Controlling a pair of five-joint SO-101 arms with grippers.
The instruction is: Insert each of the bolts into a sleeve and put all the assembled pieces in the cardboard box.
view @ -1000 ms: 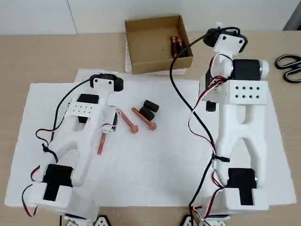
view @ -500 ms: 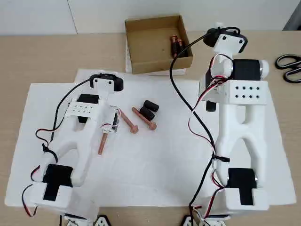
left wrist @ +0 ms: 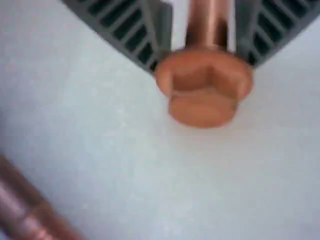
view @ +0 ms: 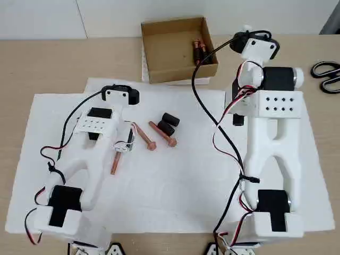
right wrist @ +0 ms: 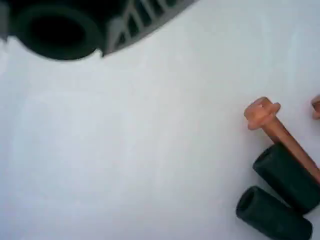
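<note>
- Copper-coloured flanged bolt (left wrist: 202, 85) sits clamped by its shank between the ribbed grey left fingers (left wrist: 125, 25), which are closed tight on it; its hexagonal head pokes out past the tips, just over the white sheet (view: 175, 186); whether it touches the sheet I cannot tell
- black cylindrical sleeve (right wrist: 55, 30) is pressed against the one ribbed right finger (right wrist: 140, 17) that shows, its bore facing the wrist camera; I judge the right fingers closed on it, clear of the sheet
- held bolt and held sleeve are well apart, at opposite sides of the sheet; the bolt is not yet in the bore
- between the arms lie a first loose copper bolt (view: 144, 136) and a second loose copper bolt (view: 163, 134); the second touches a spare black sleeve (view: 166, 128), with another spare black sleeve (view: 170, 119) just beside that
- brown cardboard box (view: 159, 74) stands beyond the sheet on the wooden surface (view: 53, 58); two assembled bolt-and-sleeve pieces (view: 199, 50) lie against its right wall
- black-handled scissors (view: 326, 74) lie at the far right of the surface
- progress, as I judge it: two pieces done and boxed; one pair in hand but unjoined; two more bolts and two more sleeves to mate and box; not yet half done
</note>
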